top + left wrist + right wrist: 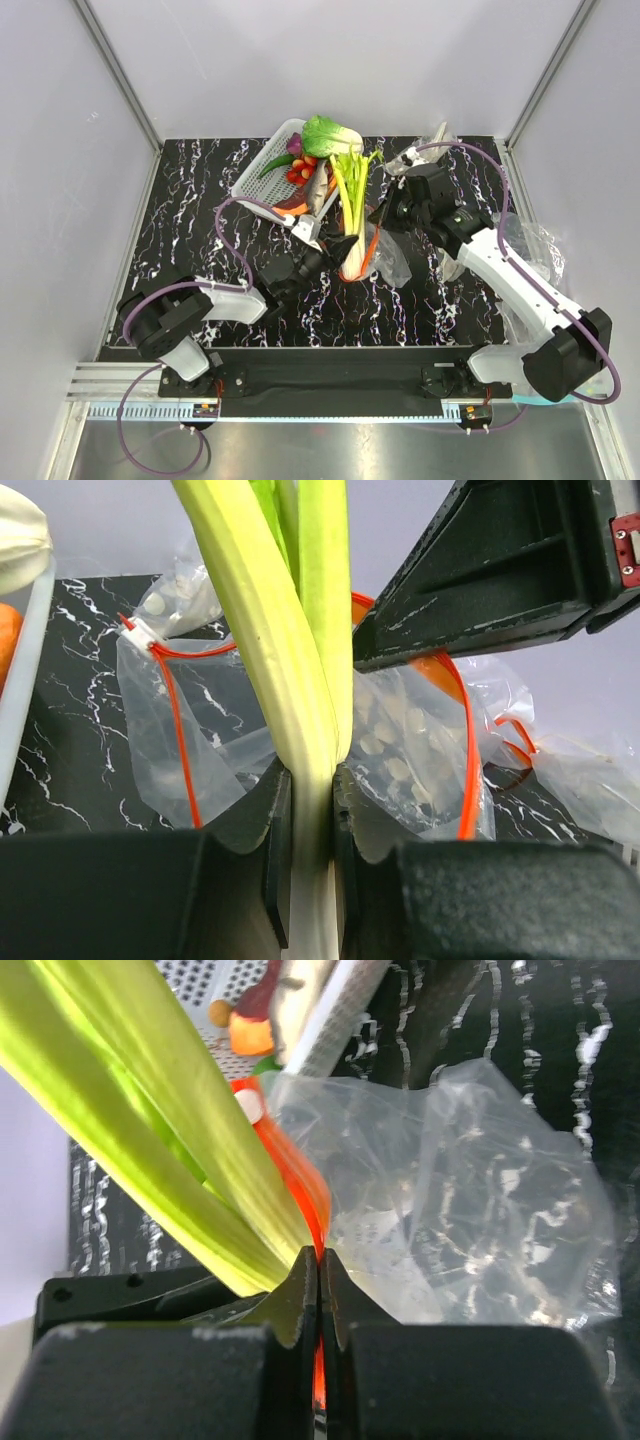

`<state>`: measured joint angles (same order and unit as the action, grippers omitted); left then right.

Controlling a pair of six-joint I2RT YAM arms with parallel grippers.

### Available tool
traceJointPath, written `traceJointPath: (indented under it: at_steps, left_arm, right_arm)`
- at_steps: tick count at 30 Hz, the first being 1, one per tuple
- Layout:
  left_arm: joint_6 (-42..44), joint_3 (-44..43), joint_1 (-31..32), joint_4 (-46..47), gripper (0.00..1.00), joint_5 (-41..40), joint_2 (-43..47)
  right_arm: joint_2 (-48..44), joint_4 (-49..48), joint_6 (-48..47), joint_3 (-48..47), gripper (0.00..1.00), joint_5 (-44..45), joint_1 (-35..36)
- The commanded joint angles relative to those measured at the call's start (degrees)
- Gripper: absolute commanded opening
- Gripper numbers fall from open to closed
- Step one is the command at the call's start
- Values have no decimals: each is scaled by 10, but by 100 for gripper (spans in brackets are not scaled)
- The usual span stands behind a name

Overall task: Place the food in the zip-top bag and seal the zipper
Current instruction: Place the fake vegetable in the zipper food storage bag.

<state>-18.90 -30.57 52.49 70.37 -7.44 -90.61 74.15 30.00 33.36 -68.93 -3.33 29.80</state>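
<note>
- My left pincer (pixel 310 780) is clamped on the long white-and-green toy leek (pixel 300 680), which stands at the mouth of the clear plastic zip-top bag (pixel 410 750).
- My right pincer (pixel 320 1265) is closed tight on the bag's red-orange zipper strip (pixel 312 1205).
- Surroundings: black white-veined marble desk (pixel 200 200), plain white walls (pixel 330 60).

Top external: set high above and behind the arm bases, tilted down. The whole black marbled table (pixel 190 210) is taken in from afar.

Left wrist: pointed forward past the left gripper (pixel 311 790), very near the leek (pixel 285 660).

Right wrist: pointed past the right gripper (pixel 320 1275), very near the zip-top bag (pixel 480 1210).

Leek and bag are shared by all three views. The white basket (pixel 255 170) is caught by top and right wrist.
</note>
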Motion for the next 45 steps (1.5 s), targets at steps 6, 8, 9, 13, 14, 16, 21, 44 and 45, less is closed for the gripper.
traceJointPath:
  at_steps: [6,8,9,13,14,16,21,44,45]
  left_arm:
    - [40,-32,1,235,9,-54,13]
    - [44,-46,1,235,9,-56,13]
    - [52,-50,1,232,9,-57,18]
    - [59,-76,1,197,9,-58,38]
    - [52,-78,1,194,9,-57,39]
    - [42,-78,1,192,9,-60,40]
    - [14,-65,1,221,10,-72,15]
    - [-23,-19,17,231,12,6,-57]
    - [-23,-20,18,233,12,8,-59]
  right_arm:
    - [-17,-53,28,20,0,-62,-4]
    - [-20,-50,30,17,0,-71,-4]
    - [-21,-47,31,14,0,-75,-4]
    - [-29,-45,37,6,0,-80,-5]
    - [-35,-46,40,6,0,-79,-5]
    - [-42,-49,49,7,0,-70,-7]
    - [-59,-64,70,19,0,-60,-15]
    - [-47,-74,-7,63,17,-59,-24]
    - [-47,-74,-16,69,35,-52,-25]
